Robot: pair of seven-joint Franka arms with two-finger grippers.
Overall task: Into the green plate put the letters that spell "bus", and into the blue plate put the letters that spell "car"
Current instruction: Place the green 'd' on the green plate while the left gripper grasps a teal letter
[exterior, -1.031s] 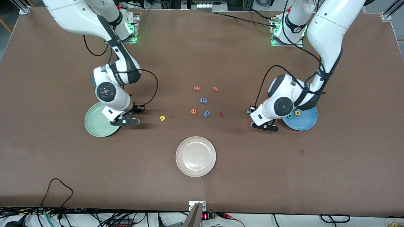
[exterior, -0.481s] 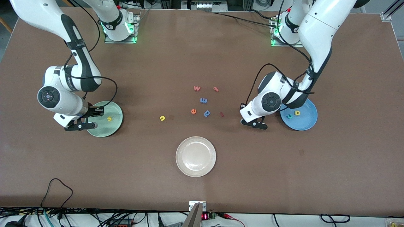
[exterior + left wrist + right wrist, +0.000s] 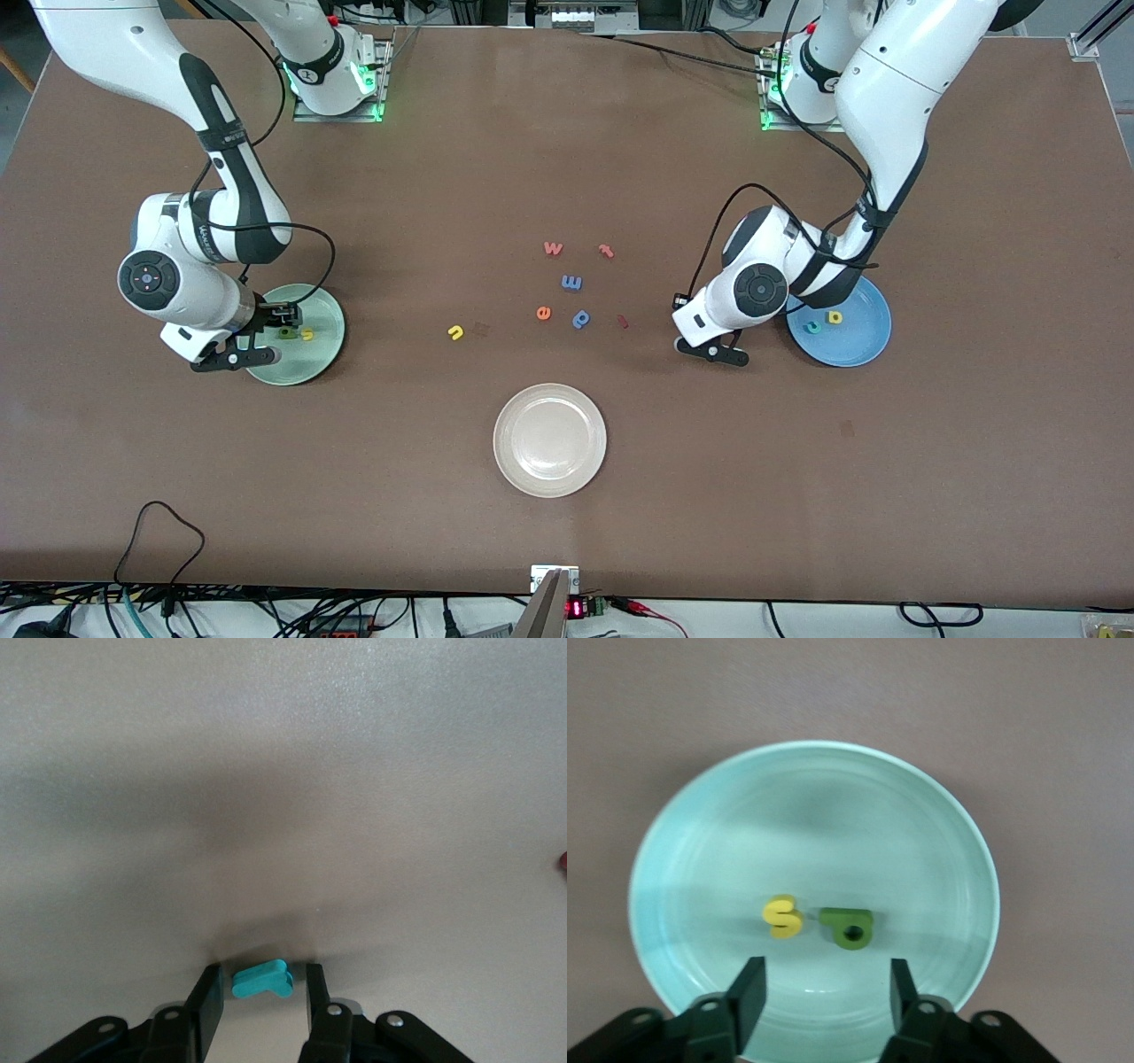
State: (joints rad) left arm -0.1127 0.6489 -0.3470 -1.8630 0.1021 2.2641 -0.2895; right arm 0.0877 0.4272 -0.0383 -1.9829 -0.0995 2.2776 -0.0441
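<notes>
Green plate (image 3: 321, 312) holds the s (image 3: 307, 334) and b (image 3: 286, 333) — my right gripper (image 3: 824, 988) hovers spread above. U (image 3: 455, 332) waits mid-table. Blue plate (image 3: 864, 341) has c (image 3: 811, 327) and a (image 3: 834, 316); left gripper (image 3: 262, 992) is open around the r (image 3: 261, 979) beside it.

A robotics lab is shown. A wide brown table (image 3: 567, 532) is seen from a high camera, with two white robot arms bolted to metal base plates (image 3: 337, 106) at its upper edge, where green status lights glow. Aluminium framing rails (image 3: 62, 22) are fixed at the table's corners. Black cables (image 3: 159, 523) are trailed across the surface, and more wiring, plugs and a small red digital readout (image 3: 576, 609) are bundled along the edge nearest the camera.
</notes>
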